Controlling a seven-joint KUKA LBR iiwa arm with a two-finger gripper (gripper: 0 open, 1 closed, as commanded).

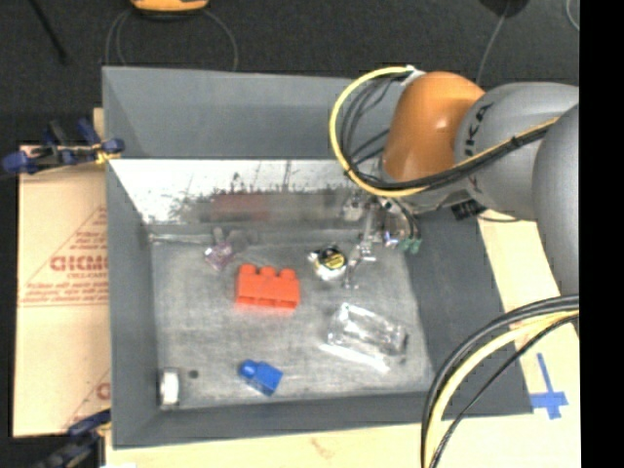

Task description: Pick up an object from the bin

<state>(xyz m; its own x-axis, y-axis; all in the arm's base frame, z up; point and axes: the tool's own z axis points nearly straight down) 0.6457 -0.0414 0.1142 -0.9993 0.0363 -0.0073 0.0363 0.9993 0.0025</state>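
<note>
Because the jaws sit low over the floor of the grey metal bin point(132, 300), close to its back wall, the step in hand looks like settling onto one thing. It should go best if they centre over that thing first and come straight down, clear of the wall. Whether they are spread or pressed together I cannot tell. Nearest is a small round white, yellow and black thing point(330, 261), just beside them on the side away from the arm. A crumpled clear plastic wrapper point(366, 336) lies near, towards the front. An orange studded plastic brick point(266, 288) lies farther out, beyond the round thing.
</note>
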